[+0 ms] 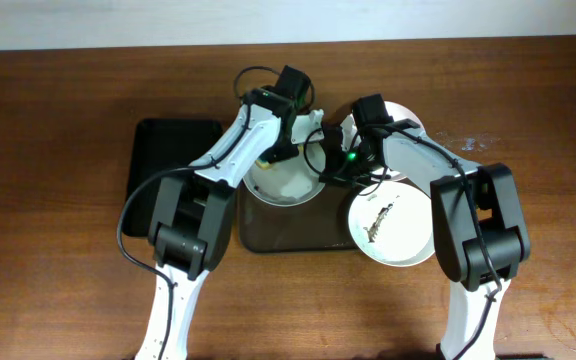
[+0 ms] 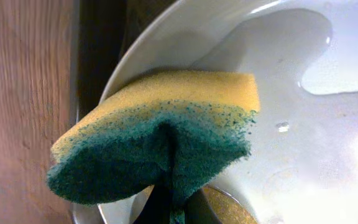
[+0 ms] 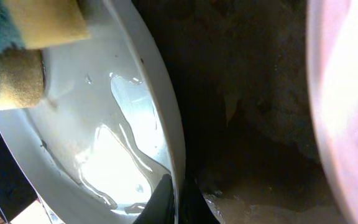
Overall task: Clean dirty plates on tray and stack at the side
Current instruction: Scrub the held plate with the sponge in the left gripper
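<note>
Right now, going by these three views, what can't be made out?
- Left wrist view: the left gripper is almost wholly hidden behind the sponge it clamps.
- Overhead: the back plate is mostly covered by the right arm, so clean or dirty is unclear.
- Overhead: the smear on the front plate is too small to identify.
- Right wrist view: the right edge is a pale blur, too close to name.

The left arm (image 1: 230, 150) and right arm (image 1: 420, 156) share white link shells and bulky black joint housings; thin black cables (image 1: 240, 78) loop off both wrists (a green light (image 1: 352, 156) glows on the right one).
</note>
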Robot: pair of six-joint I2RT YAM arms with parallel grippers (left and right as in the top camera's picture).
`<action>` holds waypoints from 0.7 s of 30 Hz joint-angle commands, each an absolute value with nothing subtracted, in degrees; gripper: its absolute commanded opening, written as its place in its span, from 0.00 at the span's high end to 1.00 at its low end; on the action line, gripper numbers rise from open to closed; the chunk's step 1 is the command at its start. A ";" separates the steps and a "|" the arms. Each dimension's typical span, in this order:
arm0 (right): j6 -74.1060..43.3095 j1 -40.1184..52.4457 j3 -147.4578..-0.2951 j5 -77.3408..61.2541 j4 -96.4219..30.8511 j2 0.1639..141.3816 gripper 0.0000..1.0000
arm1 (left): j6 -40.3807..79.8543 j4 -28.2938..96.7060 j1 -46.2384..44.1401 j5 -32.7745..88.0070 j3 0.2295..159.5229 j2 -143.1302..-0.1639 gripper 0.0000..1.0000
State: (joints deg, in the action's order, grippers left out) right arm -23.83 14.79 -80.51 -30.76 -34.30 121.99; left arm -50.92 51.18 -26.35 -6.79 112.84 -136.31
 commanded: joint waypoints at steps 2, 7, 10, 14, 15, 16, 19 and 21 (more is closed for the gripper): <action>-21.30 15.70 -79.64 -30.85 -34.81 123.50 0.96 | -62.08 55.27 -28.32 -2.33 113.21 -137.88 1.00; -21.32 15.70 -79.64 -30.85 -34.79 123.50 0.96 | -25.52 51.03 -27.70 -18.90 113.21 -137.88 1.00; -21.50 15.73 -79.64 -30.87 -34.65 123.50 0.96 | -0.71 52.66 -28.67 -39.27 114.93 -137.88 1.00; -21.47 15.73 -79.64 -30.79 -34.68 123.50 0.96 | 3.92 67.16 -27.55 -13.80 129.05 -137.88 1.00; -21.50 15.73 -79.64 -30.17 -34.70 123.50 0.96 | 3.90 70.37 -26.85 -10.17 131.85 -137.88 1.00; -21.50 15.73 -79.64 -30.20 -34.70 123.50 0.96 | 3.84 75.40 -25.50 -4.93 135.87 -137.88 1.00; -21.52 15.73 -79.64 -30.22 -34.63 123.50 0.96 | 3.97 76.58 -22.81 6.70 138.28 -138.28 1.00; -21.50 15.73 -79.64 -30.22 -34.68 123.48 0.96 | 8.60 73.65 -23.03 6.92 136.86 -140.22 1.00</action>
